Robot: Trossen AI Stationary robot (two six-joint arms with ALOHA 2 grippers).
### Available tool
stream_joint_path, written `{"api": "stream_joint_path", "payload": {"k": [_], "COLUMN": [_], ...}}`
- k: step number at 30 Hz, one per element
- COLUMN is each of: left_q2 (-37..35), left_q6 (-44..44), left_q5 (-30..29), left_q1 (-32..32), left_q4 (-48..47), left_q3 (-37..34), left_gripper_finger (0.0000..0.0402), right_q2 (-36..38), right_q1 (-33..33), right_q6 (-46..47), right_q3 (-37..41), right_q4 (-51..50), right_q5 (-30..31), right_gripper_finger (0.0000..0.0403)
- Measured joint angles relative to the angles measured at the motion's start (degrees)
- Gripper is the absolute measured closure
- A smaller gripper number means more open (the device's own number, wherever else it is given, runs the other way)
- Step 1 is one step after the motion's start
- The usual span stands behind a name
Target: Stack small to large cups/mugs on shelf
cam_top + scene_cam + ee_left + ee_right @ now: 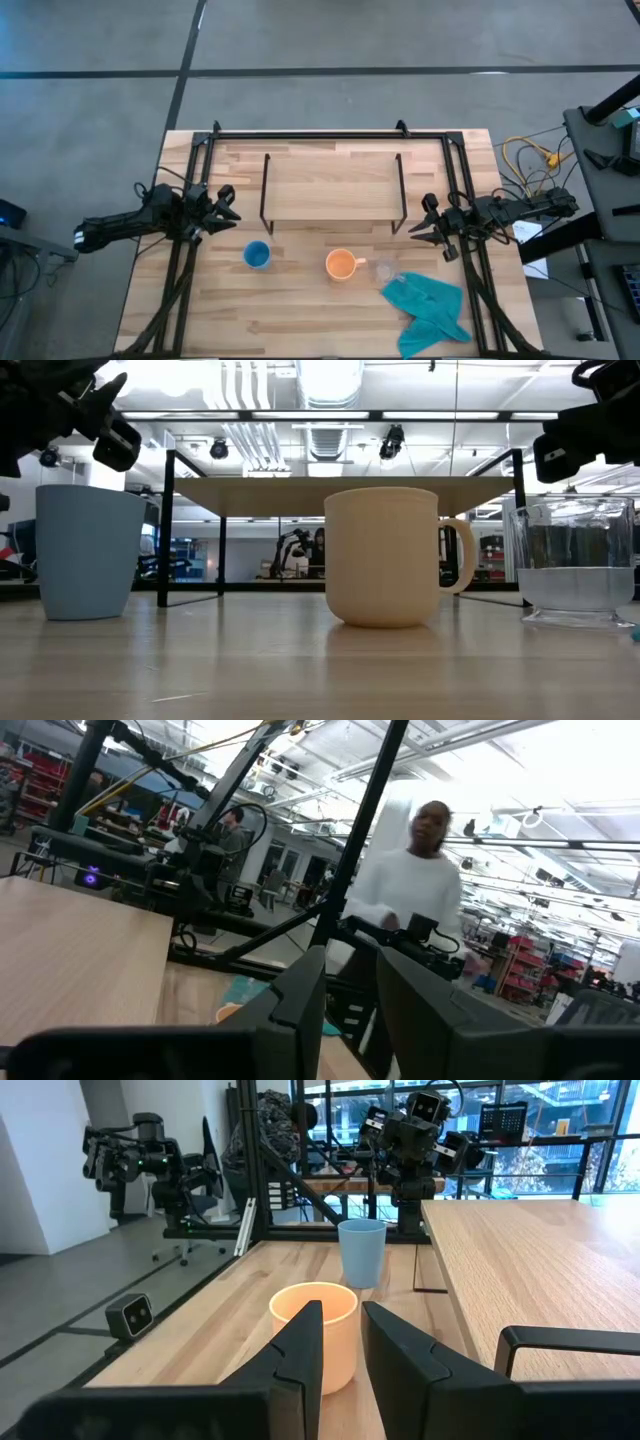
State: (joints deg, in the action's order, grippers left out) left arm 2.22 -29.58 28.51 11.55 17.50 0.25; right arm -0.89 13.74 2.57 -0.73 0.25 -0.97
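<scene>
- Along the worktop's (pixel 300 300) side edges I saw my left claw (pixel 226 208) and right claw (pixel 428 228), both released, empty.
- Blue cup (pixel 257 255), orange mug (pixel 342 265) and glass cup (pixel 386 271) stood spaced before the shelf (pixel 333 185).

Two dark, jointed arms with black cabling; left gripper (pixel 228 207) and right gripper (pixel 424 225) have matte black, angular fingers.

Robotics lab, exposed ceiling ducts (pixel 330 400), other robot arms (pixel 140 1160), concrete floor (pixel 90 130)
</scene>
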Motion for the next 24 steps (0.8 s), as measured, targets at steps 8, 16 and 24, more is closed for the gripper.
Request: {"api": "stream_joint_path", "payload": {"k": [8, 16, 24], "left_q2": [0.0, 0.0, 0.0], "left_q6": [0.0, 0.0, 0.0], "left_q5": [0.0, 0.0, 0.0], "left_q1": [0.0, 0.0, 0.0], "left_q4": [0.0, 0.0, 0.0], "left_q3": [0.0, 0.0, 0.0], "left_gripper_finger": [0.0320, 0.0320, 0.0320], "right_q2": [0.0, 0.0, 0.0], "right_q1": [0.0, 0.0, 0.0], "right_q6": [0.0, 0.0, 0.0], "right_q3": [0.0, 0.0, 0.0], "right_q4": [0.0, 0.0, 0.7], "right_q5": [0.0, 0.0, 0.2], "right_gripper_finger": [0.0335, 0.0335, 0.0335]}}
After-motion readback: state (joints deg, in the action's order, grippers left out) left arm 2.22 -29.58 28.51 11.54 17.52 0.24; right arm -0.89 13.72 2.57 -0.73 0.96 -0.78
